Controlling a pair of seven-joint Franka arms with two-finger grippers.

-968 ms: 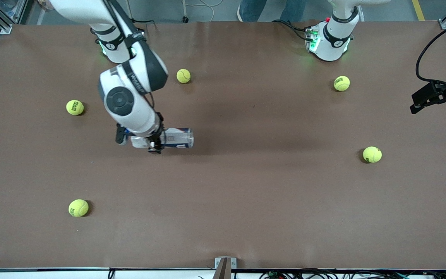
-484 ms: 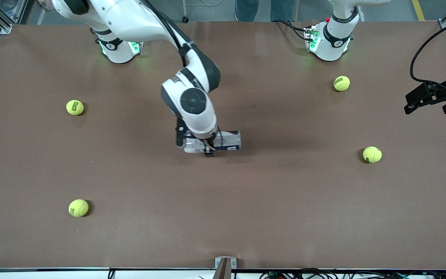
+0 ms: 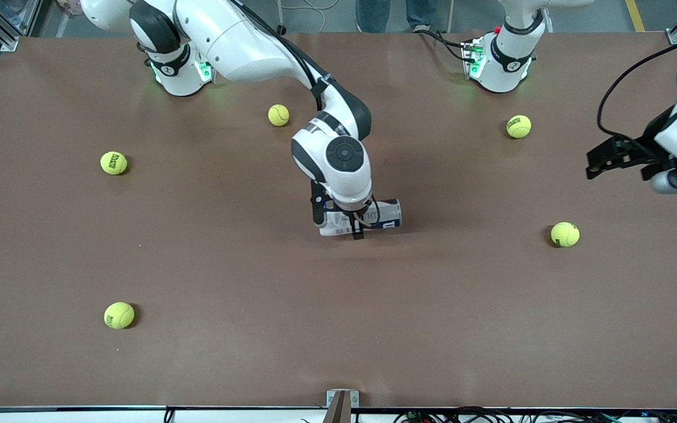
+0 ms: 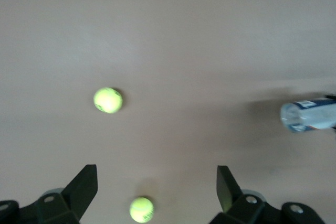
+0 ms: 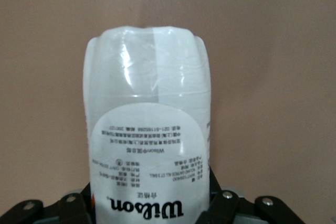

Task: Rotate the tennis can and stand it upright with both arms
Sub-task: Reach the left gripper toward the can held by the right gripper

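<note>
Right gripper (image 3: 354,226) clamps the clear plastic tennis can (image 3: 386,215) with its white and navy label, held sideways above mid-tabletop (image 3: 256,352).
Left gripper (image 3: 619,158) hangs spread open over its arm's end edge. Light, slick, thin-walled: squeeze gently, mid-body.

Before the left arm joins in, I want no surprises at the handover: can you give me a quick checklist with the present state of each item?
1. Right gripper has the tennis can between its fingers: ok; how firmly, cannot tell.
2. Can upright: not ok, it is held on its side above the table, near the middle.
3. Left gripper open and empty: ok.
4. Left gripper near the can: not ok, it hangs over the left arm's end of the table.
5. Path between them: the nearest tennis ball lies nearer the front camera than the left gripper; cannot tell whether it interferes.
</note>
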